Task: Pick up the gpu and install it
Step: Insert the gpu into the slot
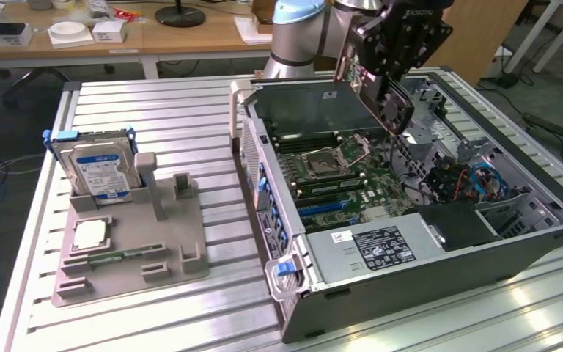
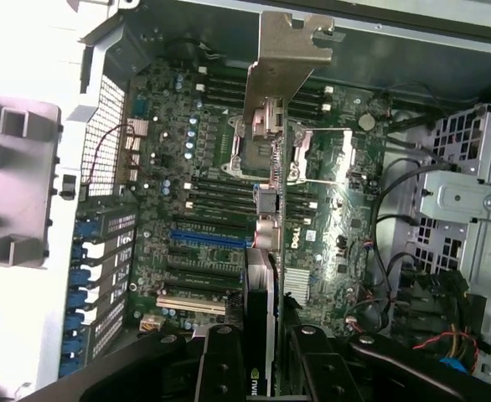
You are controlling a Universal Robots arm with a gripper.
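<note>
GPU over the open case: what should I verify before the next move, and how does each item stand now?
1. Grip: the gripper is shut on the gpu, fingers on both faces: ok.
2. Clearance: the gpu hangs above the motherboard, not touching it: ok.
3. Blue slot: its visible part is empty: ok.
4. Card edge lined up with that slot: cannot tell.
5. Cables by the drive cage lie apart from the gpu: ok.
</note>
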